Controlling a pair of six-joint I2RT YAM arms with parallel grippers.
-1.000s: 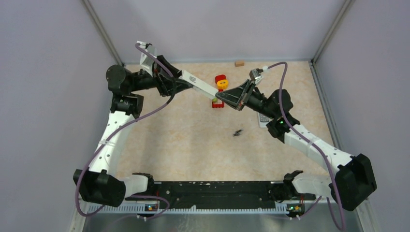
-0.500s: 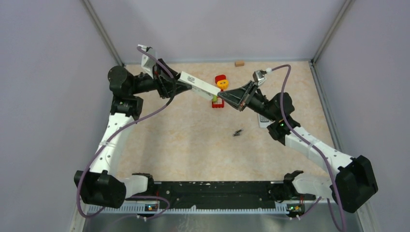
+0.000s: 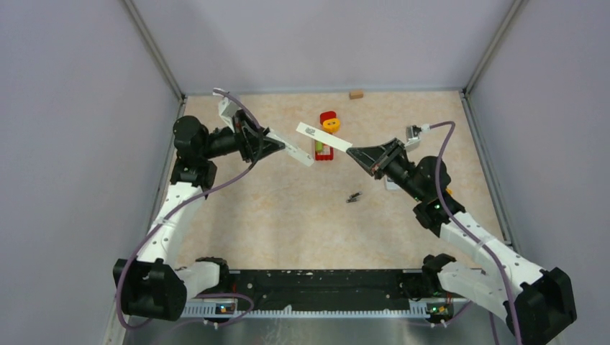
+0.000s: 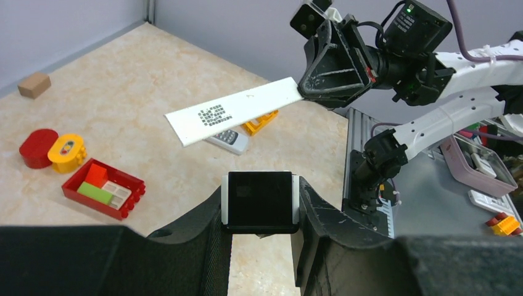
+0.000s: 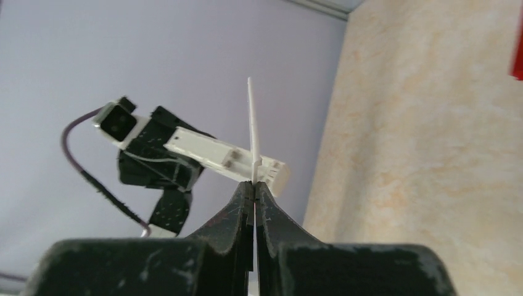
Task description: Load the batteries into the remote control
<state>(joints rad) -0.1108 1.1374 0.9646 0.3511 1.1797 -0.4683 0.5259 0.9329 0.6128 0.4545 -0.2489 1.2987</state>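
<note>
Left fingers (image 3: 273, 142) clamped on remote (image 3: 298, 153) | right fingers (image 5: 253, 188) clamped on cover (image 3: 324, 137) | cover to be laid aside (clear of batteries (image 3: 353, 196))

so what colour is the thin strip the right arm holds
White thin flat strip, one dark speckled patch; clearest from left wrist.

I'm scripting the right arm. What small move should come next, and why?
Probably lower the right gripper and lay its thin white flat cover on the table: the cover hangs apart from the white remote control in the left gripper, and the tiny dark batteries lie loose on the table, needing a free gripper.
</note>
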